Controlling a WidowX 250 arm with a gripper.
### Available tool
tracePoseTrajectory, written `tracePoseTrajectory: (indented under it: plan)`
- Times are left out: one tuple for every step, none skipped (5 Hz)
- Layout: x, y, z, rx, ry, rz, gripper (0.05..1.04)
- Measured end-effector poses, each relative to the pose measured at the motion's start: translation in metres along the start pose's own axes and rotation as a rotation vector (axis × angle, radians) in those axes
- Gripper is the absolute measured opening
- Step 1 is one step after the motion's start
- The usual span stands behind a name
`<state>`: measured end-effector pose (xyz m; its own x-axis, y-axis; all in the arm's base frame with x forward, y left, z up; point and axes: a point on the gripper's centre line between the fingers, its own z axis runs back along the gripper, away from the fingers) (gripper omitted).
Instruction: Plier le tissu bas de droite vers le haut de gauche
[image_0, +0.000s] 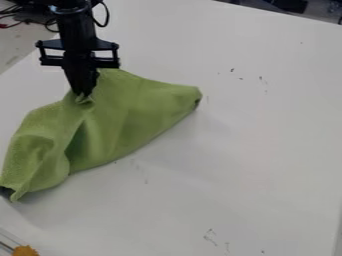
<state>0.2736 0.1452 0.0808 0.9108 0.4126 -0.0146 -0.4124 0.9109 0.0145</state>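
"Well, how far had the fold got?"

"Most of the way, I'd say. The green cloth (127, 115) lay over the left part of the white bench (267, 160), gathered into a long, slanting shape, and its lower right side looked doubled over towards the upper left."

"And the hand (83, 95)?"

"It hung at the cloth's upper left side, pinching a small tuft of it. It seemed clenched on that bit, pointing nearly straight down."

"So what was left to do?"

"Laying the held part down flat and letting go, as I judged it. The fold was no neat one: a deep crease ran down from the hand, and the left end was crumpled."

"Could you see which corner it had?"

"No, the tips and the bunched cloth hid that. I couldn't make out the layer underneath either, so I couldn't tell whether the corners met. The far left end ran right to the edge of what I could see, with something dark beside it. Down in the near left corner was an orange thing (25, 251), cut off, and I couldn't say what it was."
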Motion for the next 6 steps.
tracePoseTrajectory:
  plan:
    - [0.003,0.004,-0.014,-0.032,0.016,0.004,0.099]
    - [0.004,0.001,-0.032,-0.065,0.065,-0.018,0.272]
    - [0.008,0.001,-0.039,-0.075,0.069,-0.029,0.553]
    - [0.015,0.001,-0.036,-0.054,0.064,-0.038,0.858]
    - [0.021,-0.002,-0.028,-0.006,0.059,-0.063,1.009]
    - [0.024,-0.004,-0.022,0.059,0.062,-0.112,1.004]
